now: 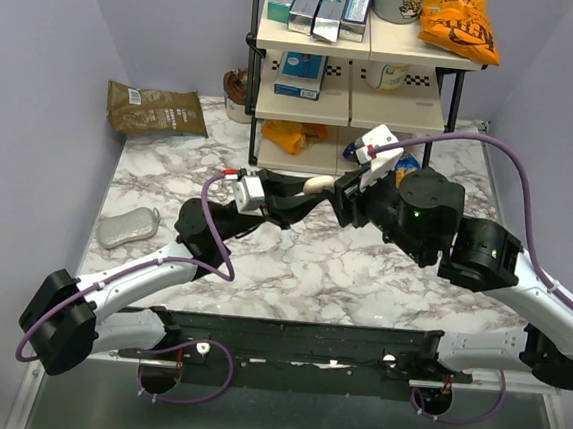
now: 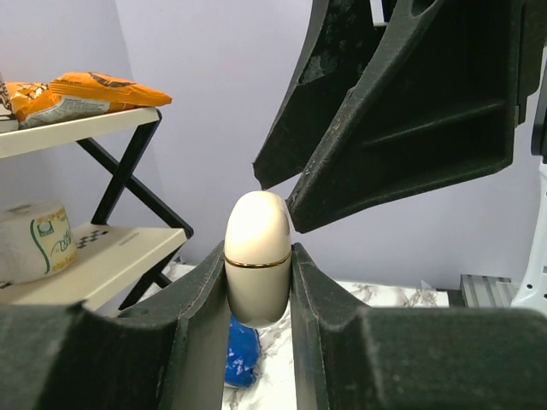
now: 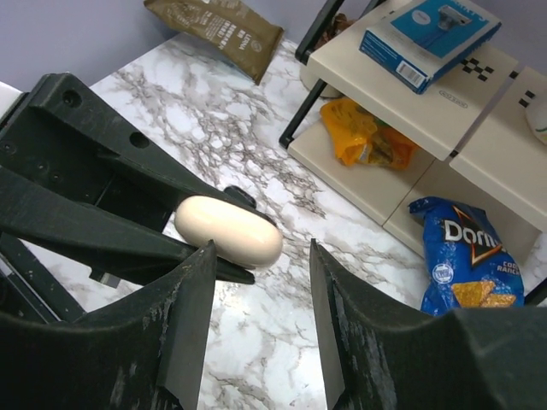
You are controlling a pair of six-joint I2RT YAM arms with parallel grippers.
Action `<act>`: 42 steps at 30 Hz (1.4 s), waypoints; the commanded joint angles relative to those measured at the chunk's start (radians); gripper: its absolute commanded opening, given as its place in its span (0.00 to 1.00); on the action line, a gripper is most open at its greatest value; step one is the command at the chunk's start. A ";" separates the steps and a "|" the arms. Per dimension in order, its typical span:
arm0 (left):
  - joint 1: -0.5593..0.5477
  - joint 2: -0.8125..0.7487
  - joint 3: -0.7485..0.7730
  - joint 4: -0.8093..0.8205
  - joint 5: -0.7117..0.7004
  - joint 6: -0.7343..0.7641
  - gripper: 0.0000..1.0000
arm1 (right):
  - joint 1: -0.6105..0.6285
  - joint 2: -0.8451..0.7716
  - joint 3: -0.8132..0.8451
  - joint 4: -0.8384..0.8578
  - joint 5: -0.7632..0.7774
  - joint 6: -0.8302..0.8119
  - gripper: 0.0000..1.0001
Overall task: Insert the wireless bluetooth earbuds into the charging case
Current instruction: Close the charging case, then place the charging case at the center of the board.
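Observation:
The charging case (image 1: 316, 184) is a cream pebble with a thin gold seam, lid closed, held in the air above the marble table. My left gripper (image 1: 304, 188) is shut on its lower half; in the left wrist view the case (image 2: 256, 256) stands upright between the two fingers. My right gripper (image 1: 340, 194) faces it from the right, open, with nothing between its fingers. In the right wrist view the case (image 3: 229, 231) lies just beyond the left fingertip of my right gripper (image 3: 261, 252). The earbuds are out of view.
A beige shelf rack (image 1: 352, 100) stands at the back with boxes and an orange snack bag (image 1: 462, 24). A blue Doritos bag (image 3: 466, 260) lies at its foot. A brown pouch (image 1: 155, 110) and a grey oval object (image 1: 130, 227) lie on the left of the table.

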 commanded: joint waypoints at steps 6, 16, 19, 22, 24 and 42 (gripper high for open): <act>0.013 0.014 0.093 -0.281 -0.079 -0.180 0.00 | -0.017 -0.147 -0.204 0.197 0.246 0.073 0.61; 0.066 0.371 0.188 -0.578 -0.114 -0.483 0.00 | -0.031 -0.185 -0.329 0.170 0.249 0.199 0.62; 0.091 0.491 0.233 -0.603 -0.068 -0.501 0.00 | -0.031 -0.210 -0.359 0.148 0.240 0.216 0.62; 0.123 0.585 0.244 -0.552 -0.062 -0.542 0.00 | -0.030 -0.240 -0.397 0.144 0.231 0.222 0.63; 0.142 0.652 0.265 -0.546 -0.057 -0.570 0.00 | -0.030 -0.257 -0.411 0.142 0.226 0.222 0.63; 0.182 0.890 0.442 -0.842 -0.136 -0.518 0.20 | -0.030 -0.254 -0.448 0.139 0.226 0.222 0.64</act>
